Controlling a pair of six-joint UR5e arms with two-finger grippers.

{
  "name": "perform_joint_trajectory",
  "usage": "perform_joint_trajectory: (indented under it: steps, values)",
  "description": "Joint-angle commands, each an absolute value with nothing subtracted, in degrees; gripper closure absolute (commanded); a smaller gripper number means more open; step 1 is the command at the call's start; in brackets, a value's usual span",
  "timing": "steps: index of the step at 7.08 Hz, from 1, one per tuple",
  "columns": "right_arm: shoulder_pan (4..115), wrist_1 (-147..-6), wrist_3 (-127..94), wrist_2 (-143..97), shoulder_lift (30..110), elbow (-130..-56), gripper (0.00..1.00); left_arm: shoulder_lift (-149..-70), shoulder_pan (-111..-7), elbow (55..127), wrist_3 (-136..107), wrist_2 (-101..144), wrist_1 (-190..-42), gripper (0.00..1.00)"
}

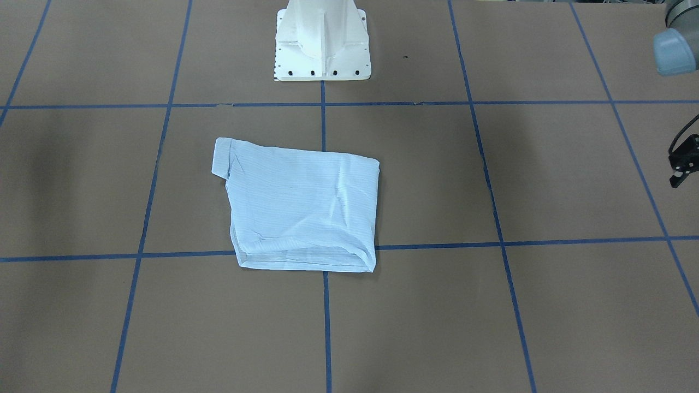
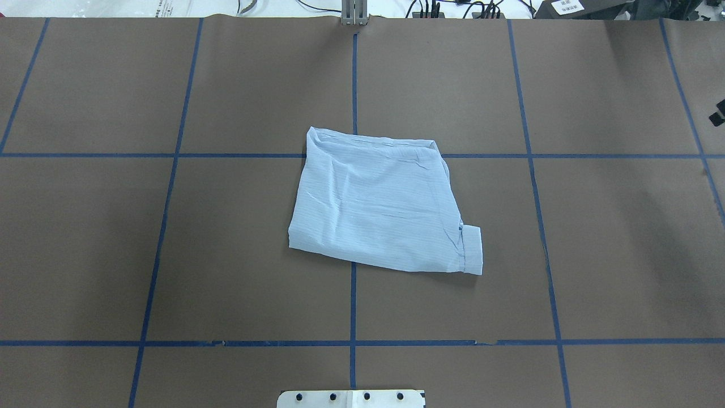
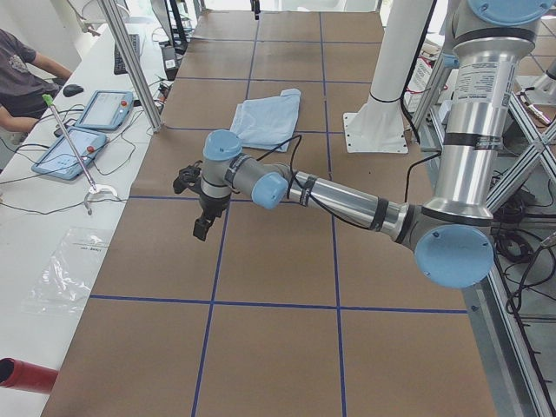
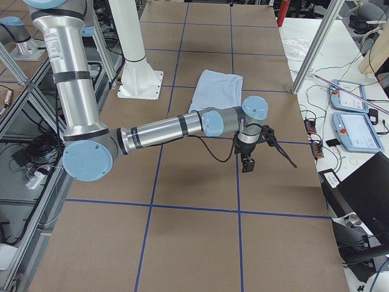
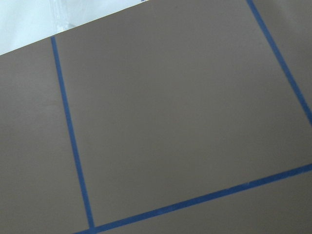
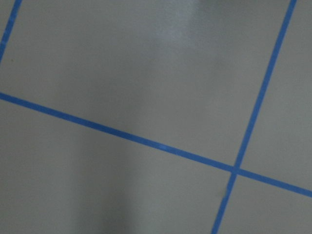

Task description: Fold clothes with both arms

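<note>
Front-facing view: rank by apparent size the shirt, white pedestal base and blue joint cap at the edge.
1. shirt
2. pedestal base, cropped at top
3. left arm's joint cap, edge-cropped and likely nearer the camera

Soft, even light from above fills every view; the shirt (image 2: pixel 379 204) shows crisp, with a thin shadow at one edge. Broad faint shadows lie on the table (image 1: pixel 71 164) toward its ends. The right wrist view is washed out and blurred, with pale glare at its top.
</note>
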State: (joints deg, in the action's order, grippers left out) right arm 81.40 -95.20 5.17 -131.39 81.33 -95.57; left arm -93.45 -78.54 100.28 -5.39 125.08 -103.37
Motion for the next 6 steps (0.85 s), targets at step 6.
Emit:
perform_joint_trajectory:
  steps: [6]
  values:
    - [87.0, -96.1, 4.6, -134.6, 86.1, -92.8, 0.0, -89.1, -86.4, 93.9, 0.6, 127.9, -103.4, 0.0]
